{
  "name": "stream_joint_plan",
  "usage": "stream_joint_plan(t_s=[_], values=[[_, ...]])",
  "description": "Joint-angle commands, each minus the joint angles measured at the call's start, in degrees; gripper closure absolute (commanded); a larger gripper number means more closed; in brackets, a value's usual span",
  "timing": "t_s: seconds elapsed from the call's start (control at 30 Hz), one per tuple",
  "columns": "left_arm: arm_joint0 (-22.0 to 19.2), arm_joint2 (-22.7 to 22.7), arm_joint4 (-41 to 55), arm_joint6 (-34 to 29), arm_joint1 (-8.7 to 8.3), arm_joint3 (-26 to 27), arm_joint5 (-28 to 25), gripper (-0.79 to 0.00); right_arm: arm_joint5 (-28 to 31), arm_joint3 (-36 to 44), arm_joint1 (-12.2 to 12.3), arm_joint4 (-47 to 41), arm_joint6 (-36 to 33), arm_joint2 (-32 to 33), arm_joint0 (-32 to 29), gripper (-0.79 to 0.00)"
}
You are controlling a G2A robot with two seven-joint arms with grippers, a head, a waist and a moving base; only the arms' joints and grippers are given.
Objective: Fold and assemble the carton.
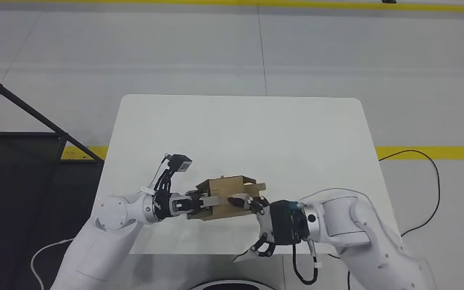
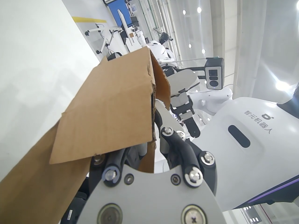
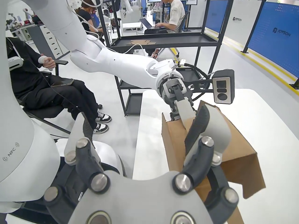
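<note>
Close to the table's near edge, about midway along it, the right claw (image 3: 143,111) stood spread wide. One of its fingers (image 3: 205,127) lay over the outside of the open brown carton (image 3: 233,145), and the other was well clear of the cardboard, out toward the near edge. The carton sat between the two claws, partly squared up, its walls raised and a loose flap (image 3: 253,183) hanging at the right claw's end. It was held above the white table (image 1: 239,130), though how far above could not be told.

At the carton's opposite end, the left claw (image 1: 197,204) was pinching a cardboard wall. Its one visible pale finger was pressed to one face of the wall, and the partner was hidden behind the board.

Farther off, beyond the table's left edge, a black shelf cart (image 3: 210,40) carried flat cardboard blanks (image 3: 140,43). A yellow floor line (image 1: 420,152) ran past the right edge.
</note>
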State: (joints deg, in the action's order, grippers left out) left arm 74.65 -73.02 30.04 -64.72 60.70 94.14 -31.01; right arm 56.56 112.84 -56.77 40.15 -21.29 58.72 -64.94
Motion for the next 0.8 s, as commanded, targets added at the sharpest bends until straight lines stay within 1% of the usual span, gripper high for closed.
stream_joint_plan(t_s=[0.0,0.17,0.33,0.6,0.77], values=[[0.0,0.0,0.1,0.0,-0.01,0.0,-0.2,0.000,-0.3,-0.1,-0.1,0.0,-0.4,-0.5,0.5,-0.785],[-0.1,0.1,0.2,0.1,-0.05,-0.1,-0.3,0.000,-1.4,-0.1,-0.2,0.4,-0.4,-0.7,1.2,-0.785],[-0.1,-0.2,0.8,-0.3,-0.15,-0.3,-0.7,0.000,-3.2,1.0,0.0,2.9,2.3,2.3,0.0,-0.785],[-0.1,-0.8,2.2,-1.4,-0.34,0.0,-1.0,0.000,-6.2,5.0,0.9,11.8,9.0,10.8,-6.3,-0.785],[-0.2,-0.5,6.7,-2.9,-0.31,-0.2,0.2,0.000,-6.2,6.7,1.5,16.6,12.2,15.6,-10.9,-0.785]])
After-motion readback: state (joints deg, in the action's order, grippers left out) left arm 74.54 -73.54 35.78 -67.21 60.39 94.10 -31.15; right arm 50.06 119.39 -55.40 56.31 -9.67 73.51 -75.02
